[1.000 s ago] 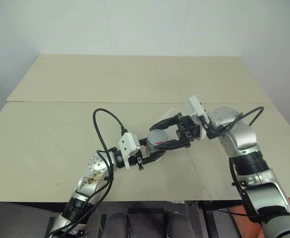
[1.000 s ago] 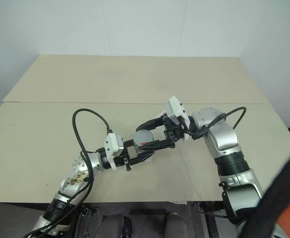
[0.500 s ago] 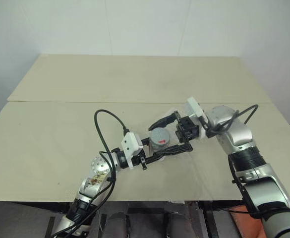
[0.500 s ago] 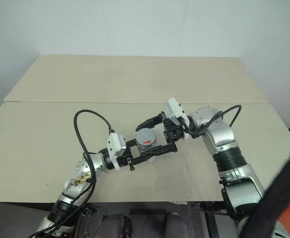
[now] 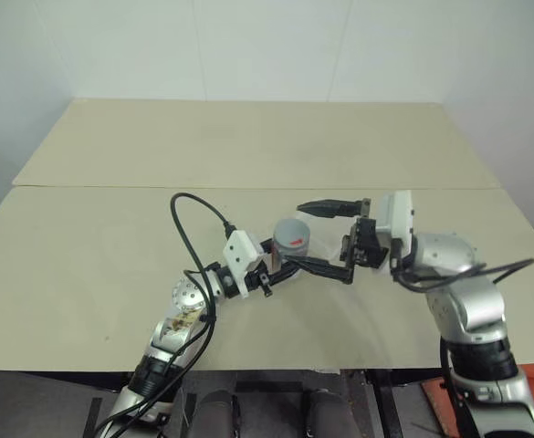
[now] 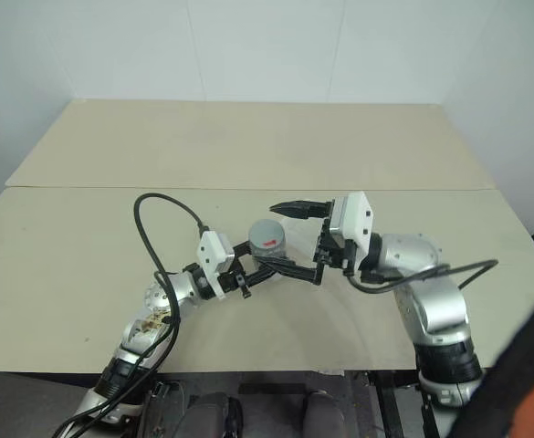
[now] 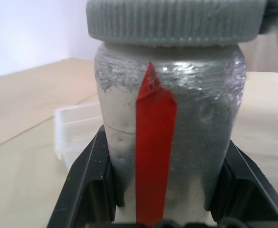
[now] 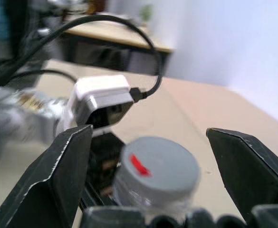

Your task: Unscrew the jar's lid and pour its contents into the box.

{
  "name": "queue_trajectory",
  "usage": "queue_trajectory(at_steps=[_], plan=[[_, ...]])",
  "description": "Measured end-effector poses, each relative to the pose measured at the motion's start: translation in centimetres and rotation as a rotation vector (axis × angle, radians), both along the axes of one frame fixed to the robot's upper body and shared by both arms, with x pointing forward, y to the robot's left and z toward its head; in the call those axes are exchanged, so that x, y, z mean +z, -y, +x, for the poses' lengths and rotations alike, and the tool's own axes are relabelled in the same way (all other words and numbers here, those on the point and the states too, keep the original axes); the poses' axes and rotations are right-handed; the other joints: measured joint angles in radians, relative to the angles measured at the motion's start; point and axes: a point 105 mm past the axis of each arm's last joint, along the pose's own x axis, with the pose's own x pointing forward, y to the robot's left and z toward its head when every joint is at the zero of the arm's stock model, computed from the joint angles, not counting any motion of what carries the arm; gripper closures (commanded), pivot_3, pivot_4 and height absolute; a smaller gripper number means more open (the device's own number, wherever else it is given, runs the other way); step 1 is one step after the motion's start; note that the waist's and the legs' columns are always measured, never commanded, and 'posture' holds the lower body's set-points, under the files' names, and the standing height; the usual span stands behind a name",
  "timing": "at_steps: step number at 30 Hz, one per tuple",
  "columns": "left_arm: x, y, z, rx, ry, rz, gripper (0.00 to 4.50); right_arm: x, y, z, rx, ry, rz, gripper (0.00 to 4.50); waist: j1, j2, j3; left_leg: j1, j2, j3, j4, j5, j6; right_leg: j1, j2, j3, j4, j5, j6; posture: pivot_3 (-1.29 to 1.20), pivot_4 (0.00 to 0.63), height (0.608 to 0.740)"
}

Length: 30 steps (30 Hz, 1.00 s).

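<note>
Left wrist view: the left pincer (image 7: 165, 190) clamps the jar (image 7: 169, 137), lid (image 7: 174, 21) on (red mark facing the camera). The clear box (image 7: 74, 130) lies on the table (image 5: 111, 237) just beyond the jar, partly hidden by it. The right pincer (image 5: 326, 237) stands spread wide, its fingers either side of the lid without touching.

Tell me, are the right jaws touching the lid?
Apart. In the right wrist view the right gripper stands wide open, its fingers well clear on either side of the lid.
</note>
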Motion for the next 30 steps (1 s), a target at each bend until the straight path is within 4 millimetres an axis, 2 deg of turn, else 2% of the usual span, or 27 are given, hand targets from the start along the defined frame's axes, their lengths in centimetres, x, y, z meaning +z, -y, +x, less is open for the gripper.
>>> queue_trajectory(at_steps=[5,8,13,28,30], plan=[[-0.6,0.1,0.9,0.050,0.000,0.020,2.48,0.2,-1.0,0.5,-0.182,-0.039,0.109,0.04,-0.002,0.000,0.000,0.000,0.000,0.000,-0.001,0.000,0.000,-0.001,0.000,0.000,0.001,0.000,0.000,0.00,0.150,0.740],[-0.3,0.3,1.0,0.059,0.021,0.013,2.48,-0.1,-1.7,1.0,-0.273,-0.079,0.153,0.04,-0.001,0.000,0.000,-0.001,0.000,0.000,0.000,0.000,0.000,0.000,0.000,0.000,0.000,0.000,0.000,0.00,0.150,0.740],[-0.5,0.4,1.2,0.074,0.019,0.020,2.48,-0.4,-2.0,1.2,-0.353,-0.085,0.157,0.04,0.000,0.000,0.000,-0.001,0.000,0.000,0.000,0.000,0.001,-0.001,0.000,0.000,-0.001,0.000,0.000,0.00,0.150,0.740],[-0.4,0.5,1.2,0.075,0.028,0.004,2.48,-1.5,-1.7,1.6,-0.434,-0.099,0.136,0.04,-0.002,0.000,0.000,-0.001,0.000,0.000,0.000,0.000,0.001,-0.001,0.000,0.000,0.000,0.000,0.000,0.00,0.150,0.740],[-0.4,0.5,1.2,0.075,0.028,0.005,2.48,-1.6,-1.8,1.5,-0.433,-0.103,0.139,0.39,-0.002,0.000,0.000,-0.001,0.000,0.000,0.000,0.000,0.001,-0.001,0.000,0.000,0.000,0.000,0.000,0.00,0.150,0.740]])
